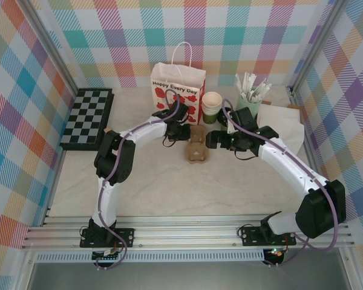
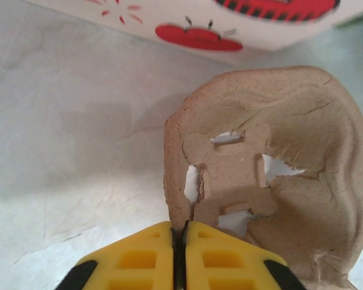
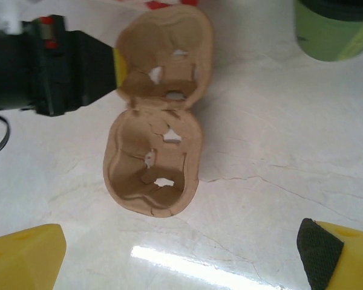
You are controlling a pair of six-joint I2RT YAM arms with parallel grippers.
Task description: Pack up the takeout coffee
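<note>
Near the middle of the tabletop (image 1: 157, 187), the left gripper (image 2: 180, 235) pinches the carrier (image 3: 127, 151); the right gripper (image 3: 181, 257) is open; the coffee (image 3: 333, 36) is not yet packed.

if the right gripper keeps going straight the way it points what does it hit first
Probably the brown cup tray, lying straight ahead of the open right gripper; the left gripper pinches its edge. Depth is hard to judge.

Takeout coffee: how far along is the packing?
Done: nothing packed. The lidded coffee cup stands apart from the cardboard carrier, whose two cells are empty. In hand: left pincer shut on the carrier's rim; right pincer open, holding nothing. Left: seat the cup in a cell, then probably into the paper bag.
</note>
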